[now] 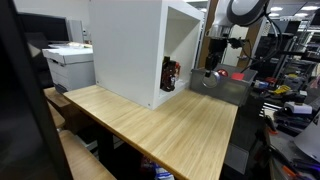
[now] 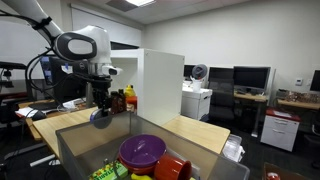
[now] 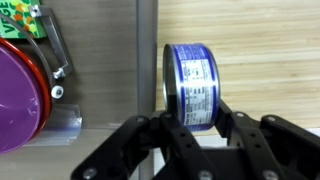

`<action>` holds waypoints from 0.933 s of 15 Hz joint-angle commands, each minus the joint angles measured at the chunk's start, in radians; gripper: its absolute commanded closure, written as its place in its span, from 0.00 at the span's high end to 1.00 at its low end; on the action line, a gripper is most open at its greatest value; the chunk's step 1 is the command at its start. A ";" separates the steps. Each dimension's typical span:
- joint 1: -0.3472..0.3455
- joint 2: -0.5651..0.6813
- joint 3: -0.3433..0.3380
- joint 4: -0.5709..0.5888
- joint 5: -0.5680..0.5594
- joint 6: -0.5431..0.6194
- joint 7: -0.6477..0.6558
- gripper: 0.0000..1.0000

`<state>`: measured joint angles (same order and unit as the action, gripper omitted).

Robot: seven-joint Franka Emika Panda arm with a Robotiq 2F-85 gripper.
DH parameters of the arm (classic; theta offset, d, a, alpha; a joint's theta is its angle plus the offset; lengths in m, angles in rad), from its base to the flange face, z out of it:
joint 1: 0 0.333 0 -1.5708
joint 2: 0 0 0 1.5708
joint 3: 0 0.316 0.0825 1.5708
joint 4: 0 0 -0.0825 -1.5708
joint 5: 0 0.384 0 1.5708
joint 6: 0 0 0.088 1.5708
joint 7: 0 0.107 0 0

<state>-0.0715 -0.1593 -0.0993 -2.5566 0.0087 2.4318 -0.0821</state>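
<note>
Wrist view: your gripper (image 3: pixel 200 128) comes in from 6 o'clock. The jaws are part-way closed and clamped on both sides of the blue-label can (image 3: pixel 190 82). The can sits dead centre, on its side, with its metal rim facing 9 o'clock. A purple bowl (image 3: pixel 14 100) is at 9 o'clock inside the clear bin (image 3: pixel 65 122), and a green packet (image 3: pixel 18 18) is at 11 o'clock. The wooden table (image 3: pixel 275 60) shows at 3 o'clock, behind the can.

In an exterior view, your gripper (image 1: pixel 209 70) is at 2 o'clock and points down, with the can (image 1: pixel 210 81) in it as a silver disc. It looks lifted off the wooden table (image 1: pixel 160 120), but it's small here and hard to be sure. The white cabinet (image 1: pixel 125 50) is at the can's 9 o'clock, with bottles (image 1: pixel 170 73) in its open side. A white storage box (image 1: pixel 70 62) is at 9 o'clock.

In an exterior view, the gripper (image 2: pixel 100 106) is at 9 o'clock, with the can (image 2: pixel 100 119) gripped beneath it. Both hang just past the far end of the clear bin (image 2: pixel 70 150). The purple bowl (image 2: pixel 143 150) is inside the bin at 6 o'clock. The bottles (image 2: pixel 122 99) are just at the can's 2 o'clock, and the white cabinet (image 2: pixel 160 80) is at its 3 o'clock.
</note>
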 commanded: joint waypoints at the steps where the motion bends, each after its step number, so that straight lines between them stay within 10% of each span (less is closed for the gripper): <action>1: 0.009 0.000 0.029 0.004 -0.038 0.010 0.015 0.12; 14: 0.058 -0.008 0.117 0.010 -0.146 0.038 0.048 0.12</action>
<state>-0.0185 -0.1593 -0.0013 -2.5464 -0.0765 2.4467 -0.0702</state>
